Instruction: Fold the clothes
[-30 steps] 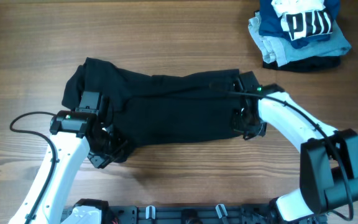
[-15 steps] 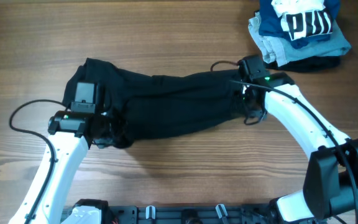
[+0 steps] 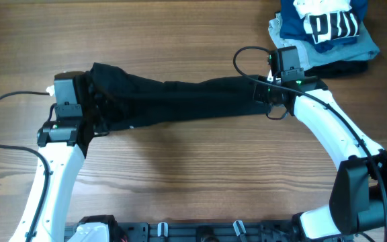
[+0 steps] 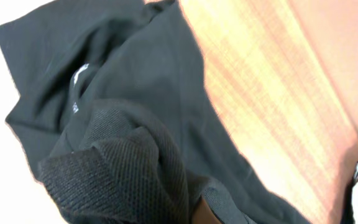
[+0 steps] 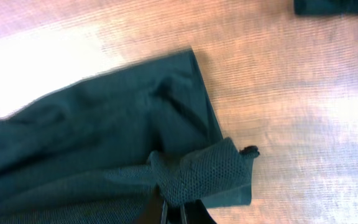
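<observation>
The black polo shirt (image 3: 180,101) lies stretched into a long narrow band across the middle of the table. My left gripper (image 3: 89,111) is shut on its left end, where the fabric bunches. The left wrist view shows the folded black cloth (image 4: 123,143) with small white print, filling the view over the jaws. My right gripper (image 3: 269,97) is shut on the shirt's right end. The right wrist view shows a pinched corner of the knit fabric (image 5: 210,171) held at the fingertips (image 5: 173,211).
A stack of folded garments (image 3: 324,33) sits at the back right corner: a navy one with large white lettering on top of pale blue-grey ones, close to my right arm. Black cables loop beside both arms on the wooden table (image 3: 180,175).
Both grippers have moved toward the back of the table, carrying the shirt's near edge over. The shirt went from a wide spread to a narrow band.
</observation>
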Available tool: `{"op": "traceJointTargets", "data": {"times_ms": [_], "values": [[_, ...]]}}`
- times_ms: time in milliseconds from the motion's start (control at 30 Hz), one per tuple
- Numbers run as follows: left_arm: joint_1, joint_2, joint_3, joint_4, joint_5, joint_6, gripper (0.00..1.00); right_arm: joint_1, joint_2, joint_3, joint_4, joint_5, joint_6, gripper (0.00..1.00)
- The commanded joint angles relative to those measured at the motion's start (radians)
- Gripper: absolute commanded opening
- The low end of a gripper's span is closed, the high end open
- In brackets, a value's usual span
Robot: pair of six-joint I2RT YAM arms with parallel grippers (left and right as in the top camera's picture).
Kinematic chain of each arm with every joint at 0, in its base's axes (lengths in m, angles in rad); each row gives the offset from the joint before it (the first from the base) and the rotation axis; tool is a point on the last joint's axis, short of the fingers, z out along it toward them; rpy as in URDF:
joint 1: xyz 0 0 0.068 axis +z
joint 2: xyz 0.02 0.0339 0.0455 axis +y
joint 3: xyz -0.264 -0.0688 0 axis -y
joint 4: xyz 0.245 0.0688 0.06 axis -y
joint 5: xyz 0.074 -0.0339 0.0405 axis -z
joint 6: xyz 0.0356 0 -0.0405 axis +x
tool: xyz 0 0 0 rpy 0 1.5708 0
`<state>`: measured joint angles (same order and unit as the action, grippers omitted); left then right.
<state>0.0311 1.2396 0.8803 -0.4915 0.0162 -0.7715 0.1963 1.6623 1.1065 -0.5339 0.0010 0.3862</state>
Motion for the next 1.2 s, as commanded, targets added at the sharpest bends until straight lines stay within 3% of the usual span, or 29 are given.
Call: {"op": "traceJointTargets", "data": {"times_ms": [0, 267, 300, 367, 433, 533, 567, 733, 967, 1000, 1100, 1167], "values": [[0.006, 0.03, 0.017, 0.033, -0.048, 0.032, 0.04, -0.004, 0.018, 0.013, 0.028, 0.002, -0.023, 0.04], [0.006, 0.197, 0.017, 0.078, -0.094, 0.035, 0.04, -0.004, 0.091, 0.013, 0.093, -0.048, -0.047, 0.05], [0.006, 0.227, 0.016, 0.103, -0.109, 0.035, 0.06, -0.004, 0.101, 0.013, 0.103, -0.051, -0.047, 0.11], [0.006, 0.272, 0.016, 0.138, -0.124, 0.036, 0.11, -0.003, 0.114, 0.013, 0.122, -0.065, -0.068, 0.44], [0.006, 0.317, 0.016, 0.179, -0.128, 0.035, 0.36, -0.003, 0.115, 0.013, 0.13, -0.07, -0.082, 0.81], [0.006, 0.36, 0.017, 0.229, -0.13, 0.035, 0.88, -0.011, 0.107, 0.019, 0.117, -0.069, -0.082, 0.98], [0.006, 0.363, 0.017, 0.238, -0.13, 0.036, 1.0, -0.017, 0.106, 0.028, 0.098, -0.069, -0.082, 0.99], [0.006, 0.343, 0.023, 0.231, -0.125, 0.091, 1.0, -0.056, 0.106, 0.047, 0.055, -0.123, -0.151, 1.0], [0.006, 0.279, 0.105, -0.001, -0.086, 0.172, 1.0, -0.066, 0.199, 0.045, 0.087, -0.196, -0.315, 0.99], [0.006, 0.27, 0.121, -0.037, -0.071, 0.197, 1.0, -0.066, 0.223, 0.045, 0.092, -0.206, -0.324, 0.97], [0.007, 0.246, 0.166, -0.134, -0.063, 0.248, 1.0, -0.066, 0.274, 0.045, 0.097, -0.222, -0.33, 0.79], [0.013, 0.231, 0.189, -0.182, -0.072, 0.275, 1.0, -0.066, 0.288, 0.045, 0.095, -0.226, -0.315, 0.73]]}}
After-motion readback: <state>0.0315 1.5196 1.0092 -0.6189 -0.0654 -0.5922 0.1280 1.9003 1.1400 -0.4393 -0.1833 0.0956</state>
